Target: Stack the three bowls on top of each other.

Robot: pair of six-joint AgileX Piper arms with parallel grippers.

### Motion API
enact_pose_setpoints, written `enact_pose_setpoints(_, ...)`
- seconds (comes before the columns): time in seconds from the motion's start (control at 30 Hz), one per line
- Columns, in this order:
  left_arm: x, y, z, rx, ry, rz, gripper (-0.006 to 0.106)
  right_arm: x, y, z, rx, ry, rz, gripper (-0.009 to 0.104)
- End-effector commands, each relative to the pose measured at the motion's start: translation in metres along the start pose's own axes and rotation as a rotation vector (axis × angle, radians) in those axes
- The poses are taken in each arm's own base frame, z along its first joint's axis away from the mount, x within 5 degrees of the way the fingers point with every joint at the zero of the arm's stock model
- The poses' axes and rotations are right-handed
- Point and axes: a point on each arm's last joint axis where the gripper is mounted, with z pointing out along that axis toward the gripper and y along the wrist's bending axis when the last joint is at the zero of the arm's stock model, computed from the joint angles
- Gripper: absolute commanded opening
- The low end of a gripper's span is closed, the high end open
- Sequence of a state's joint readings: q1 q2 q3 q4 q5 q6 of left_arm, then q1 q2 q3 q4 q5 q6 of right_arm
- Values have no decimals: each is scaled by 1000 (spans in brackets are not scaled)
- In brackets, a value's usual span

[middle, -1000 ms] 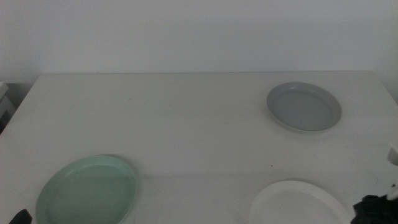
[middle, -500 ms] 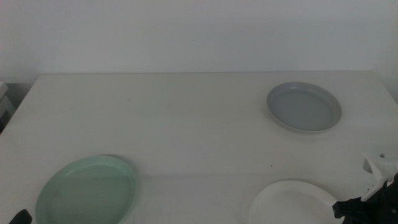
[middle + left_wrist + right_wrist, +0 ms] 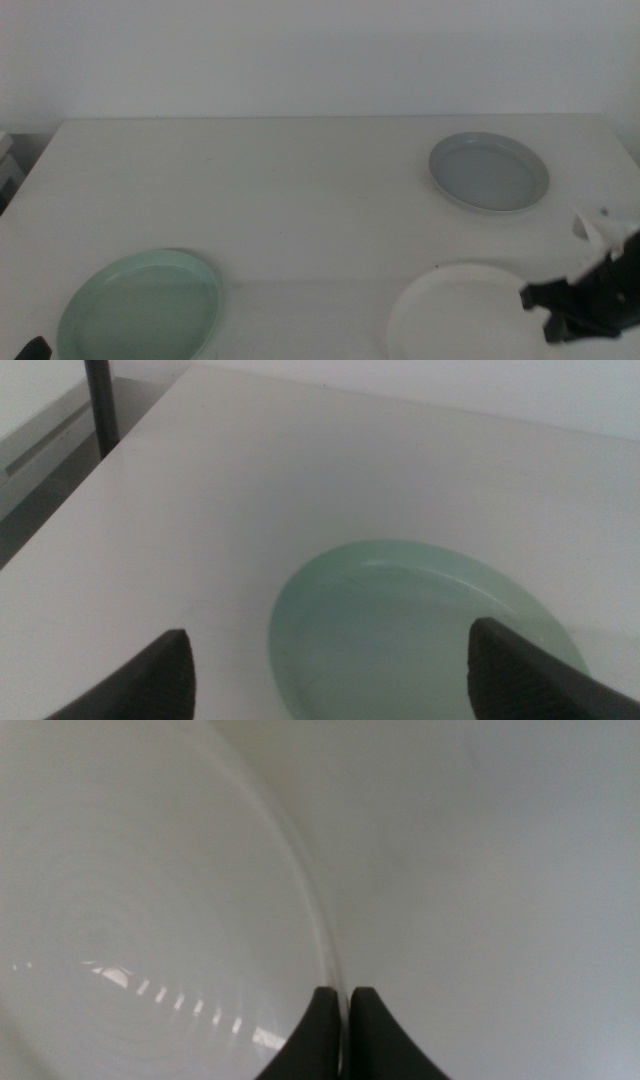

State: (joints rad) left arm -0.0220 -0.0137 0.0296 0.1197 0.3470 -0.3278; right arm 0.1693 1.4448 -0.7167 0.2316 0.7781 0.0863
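Left gripper [image 3: 325,660] hovering, jaws spread wide, above pale mint green round bowl [image 3: 140,306] lying flat at near-left. Grey-blue round bowl [image 3: 489,171] sitting flat, far right. Right gripper [image 3: 340,1020] pinching rim of white round bowl [image 3: 460,320], near right; round, so no long axis.
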Motion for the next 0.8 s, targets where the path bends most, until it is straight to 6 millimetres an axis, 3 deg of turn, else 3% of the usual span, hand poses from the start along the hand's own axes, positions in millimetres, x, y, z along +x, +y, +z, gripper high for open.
enact_pose_setpoints(0.0,-8,-2,-2,28,-86,-9,105,-14,17,-24,-32,-92,-41,1)
enact_pose_setpoints(0.17,-8,-2,-2,28,-86,-9,105,-37,53,-35,-80,-146,-93,1)
enact_pose_setpoints(0.4,-8,-2,-2,28,-86,-9,105,-67,105,-18,-138,-116,-172,1)
enact_pose_setpoints(0.6,-8,-2,-2,28,-86,-9,105,-63,128,10,-152,-15,-218,1)
enact_pose_setpoints(0.77,-8,-2,-2,28,-86,-9,105,-65,131,24,-145,-9,-219,1)
